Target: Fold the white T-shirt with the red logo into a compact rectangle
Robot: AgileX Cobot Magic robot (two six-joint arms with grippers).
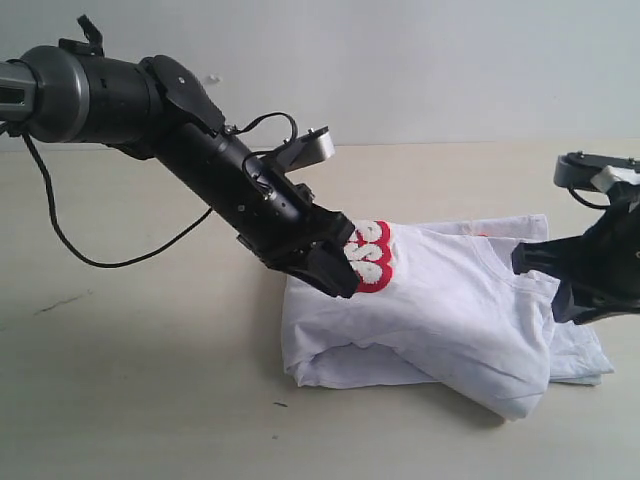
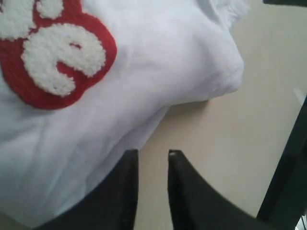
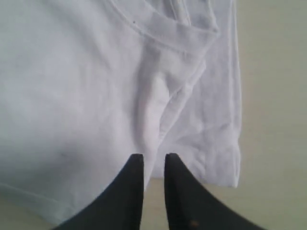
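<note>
The white T-shirt (image 1: 440, 310) lies on the table as a thick, uneven folded bundle, with its ribbed neck (image 3: 168, 40) toward the right. The red logo (image 1: 370, 255) shows on top at the bundle's left end, only partly visible (image 2: 53, 62). My left gripper (image 1: 338, 280) hangs at that end beside the logo. Its jaws (image 2: 152, 154) stand a little apart with bare table between them and the shirt's edge (image 2: 96, 143) alongside. My right gripper (image 1: 540, 283) is at the neck end, just off a raised fold (image 3: 151, 110). Its jaws (image 3: 154, 157) stand slightly apart and hold nothing.
The beige table (image 1: 150, 380) stretches to the left and in front of the shirt. A black cable (image 1: 60, 235) hangs from the left arm down over the table. A pale wall (image 1: 450, 70) closes off the back.
</note>
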